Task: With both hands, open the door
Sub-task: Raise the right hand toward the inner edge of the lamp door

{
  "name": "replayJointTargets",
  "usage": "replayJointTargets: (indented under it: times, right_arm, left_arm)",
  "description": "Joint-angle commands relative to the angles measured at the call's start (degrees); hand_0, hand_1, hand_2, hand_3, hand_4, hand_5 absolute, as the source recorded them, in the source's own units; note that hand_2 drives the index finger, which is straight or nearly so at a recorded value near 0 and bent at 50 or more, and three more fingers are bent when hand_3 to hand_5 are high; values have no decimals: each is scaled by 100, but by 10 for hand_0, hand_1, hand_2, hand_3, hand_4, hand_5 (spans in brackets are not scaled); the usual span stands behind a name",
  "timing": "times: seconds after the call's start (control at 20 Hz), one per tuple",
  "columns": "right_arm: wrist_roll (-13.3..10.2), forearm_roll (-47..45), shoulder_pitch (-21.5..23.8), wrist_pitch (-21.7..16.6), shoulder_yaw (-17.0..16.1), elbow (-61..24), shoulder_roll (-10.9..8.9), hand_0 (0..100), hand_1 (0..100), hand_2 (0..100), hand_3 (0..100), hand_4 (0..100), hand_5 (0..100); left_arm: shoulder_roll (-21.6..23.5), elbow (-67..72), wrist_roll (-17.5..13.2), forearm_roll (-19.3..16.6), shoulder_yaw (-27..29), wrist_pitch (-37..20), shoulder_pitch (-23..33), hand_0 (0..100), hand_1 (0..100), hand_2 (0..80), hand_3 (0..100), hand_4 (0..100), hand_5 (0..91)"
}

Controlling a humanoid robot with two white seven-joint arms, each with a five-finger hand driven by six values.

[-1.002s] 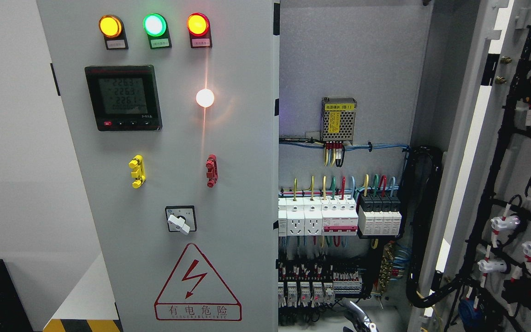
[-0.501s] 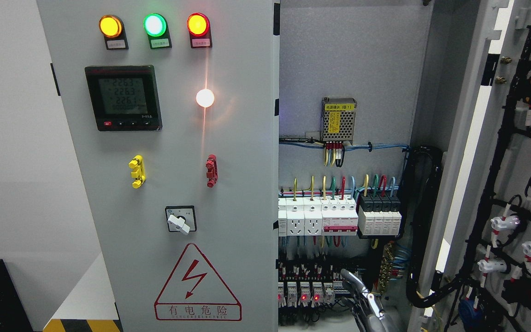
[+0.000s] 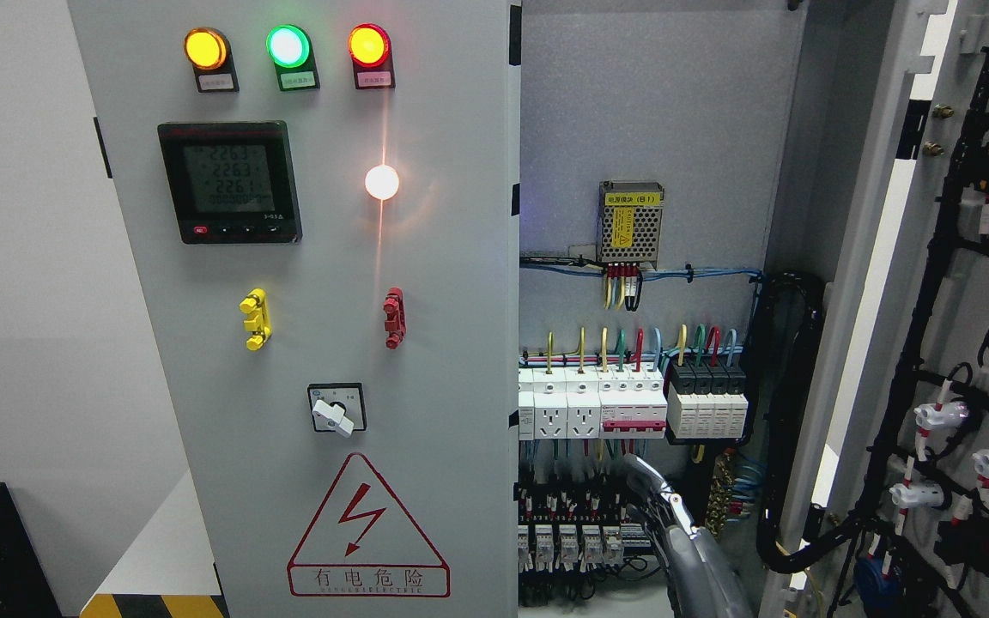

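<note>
While its grip is unclear, the hand (image 3: 670,532) sits between both doors (image 3: 323,343)

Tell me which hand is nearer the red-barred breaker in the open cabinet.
Right. The right hand sits just below the red-barred breaker, in front of the lower terminals. The left hand is not in view.

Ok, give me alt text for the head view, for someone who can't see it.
An electrical cabinet stands with its right door swung open, showing breakers and wiring, while the left door, bearing three lit lamps, a meter and a hazard triangle, is closed. A robot hand reaches up from the bottom edge, right of middle, before the lower terminals.
</note>
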Motion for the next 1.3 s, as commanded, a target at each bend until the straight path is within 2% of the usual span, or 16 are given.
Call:
replayJointTargets:
  times: [0.0,0.2,0.45,1.05,1.25]
  right_arm:
    - [-5,-68,-454,16,-6,493,31,191,0,0,0,0,0]
    - [-5,-76,-708,34,73,731,74,191,0,0,0,0,0]
    - [-5,-76,-1025,341,82,1012,136,191,0,0,0,0,0]
    - [4,-85,-1614,377,240,1426,136,191,0,0,0,0,0]
    - [13,-94,-1728,508,284,1452,136,191,0,0,0,0,0]
  left_arm:
    - [8,-44,-1,0,-184,0,0,0,0,0,0,0,0]
    - [-1,-44,-1,0,-184,0,0,0,0,0,0,0,0]
    - [-1,-44,-1,0,-184,0,0,0,0,0,0,0,0]
    - [-1,-44,-1,0,-184,0,0,0,0,0,0,0,0]
    - [-1,-44,-1,0,-184,0,0,0,0,0,0,0,0]
